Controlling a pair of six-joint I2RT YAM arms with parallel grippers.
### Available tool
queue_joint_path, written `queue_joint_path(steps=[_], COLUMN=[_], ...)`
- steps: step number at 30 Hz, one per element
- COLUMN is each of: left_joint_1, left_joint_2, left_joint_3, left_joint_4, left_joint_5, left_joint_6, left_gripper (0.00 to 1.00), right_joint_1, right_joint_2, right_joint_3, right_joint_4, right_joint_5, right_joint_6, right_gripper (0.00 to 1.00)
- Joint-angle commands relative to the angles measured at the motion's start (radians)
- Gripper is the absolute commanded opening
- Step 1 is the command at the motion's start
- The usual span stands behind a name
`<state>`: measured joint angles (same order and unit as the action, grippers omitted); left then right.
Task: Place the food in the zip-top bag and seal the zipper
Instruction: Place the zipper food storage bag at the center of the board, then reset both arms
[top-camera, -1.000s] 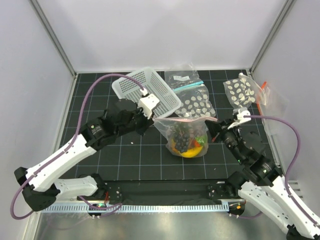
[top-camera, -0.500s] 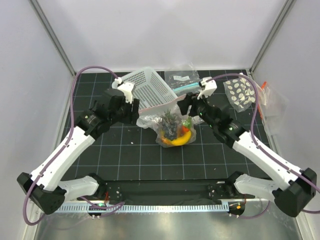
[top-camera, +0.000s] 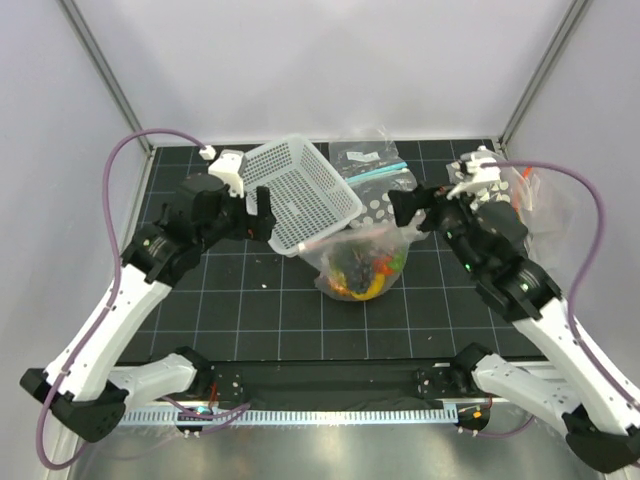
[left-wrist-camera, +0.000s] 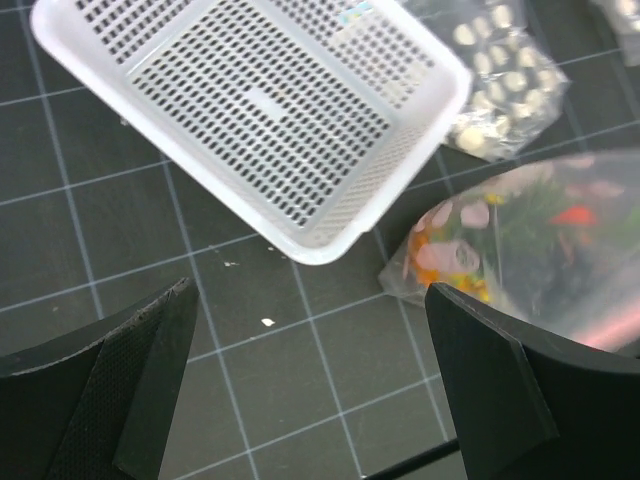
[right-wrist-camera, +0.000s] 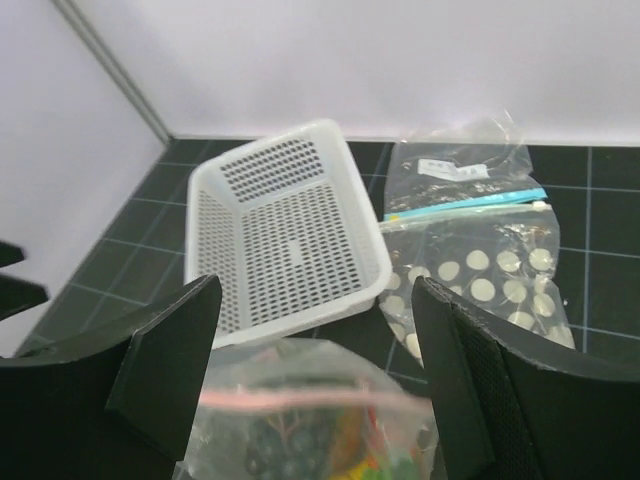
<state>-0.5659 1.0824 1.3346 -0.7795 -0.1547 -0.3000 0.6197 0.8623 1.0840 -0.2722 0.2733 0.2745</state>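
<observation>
Plainly, the zip-top bag (top-camera: 385, 250) was in the air, just let go and falling, over the black gridded desk (top-camera: 250, 310) near its middle, with the food (top-camera: 360, 275) inside it. Through the clear plastic we made out a yellow curve at the bottom, a dark clump above it, and touches of red, orange and green. We could not tell the single pieces apart with any certainty. The zipper (top-camera: 335, 238) ran as a thin pink line along the far edge of the bag, just beside the near corner of the white perforated basket (top-camera: 300, 190). Whether the strip was pressed closed along its whole run we could not tell.

Our left hand (left-wrist-camera: 310, 295) hung over the desk to the left of the bag, its fingers spread wide with nothing between them. From its wrist view we saw the basket ahead and the bag off to the right. Our right hand (right-wrist-camera: 318, 290) stood above the bag's right end, likewise wide and empty, apart from the plastic. Beyond it lay a bag with a teal strip (right-wrist-camera: 465, 195) and, nearer, a dotted bag (right-wrist-camera: 480, 275), both flat on the desk.
</observation>
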Motion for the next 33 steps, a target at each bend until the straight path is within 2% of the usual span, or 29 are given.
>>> queue_joint_path(steps=[1,4,9,16,26,33], left_joint_1=[0.006,0.006,0.006,0.006,0.006,0.006], left_joint_2=[-0.058,-0.062,-0.140,-0.301,-0.466,-0.524], left_joint_3=[-0.026,-0.026,-0.098,-0.310,-0.469,-0.514], left_joint_4=[0.035,0.026,0.019,0.137,0.204,0.207], left_joint_5=[0.098,0.113,0.106,0.029,0.038,0.063], left_joint_6=[-0.030,-0.047,-0.047,-0.050,-0.022,-0.018], left_gripper=[1.00,1.00,1.00,1.00,1.00,1.00], right_joint_1=[0.000,0.002,-0.001,0.000,0.000,0.000], right_joint_2=[-0.100,-0.144,-0.264,-0.348,-0.388,-0.401], right_joint_3=[-0.044,-0.097,-0.190,-0.174,-0.193,-0.225], right_joint_4=[-0.100,-0.185,-0.234,-0.286,-0.346,-0.349], right_joint_5=[-0.132,-0.200,-0.036,0.078,0.167,0.168], right_joint_6=[0.017,0.052,0.058,0.086,0.103,0.114], right_gripper=[0.83,0.88,0.95,0.97,0.98,0.99])
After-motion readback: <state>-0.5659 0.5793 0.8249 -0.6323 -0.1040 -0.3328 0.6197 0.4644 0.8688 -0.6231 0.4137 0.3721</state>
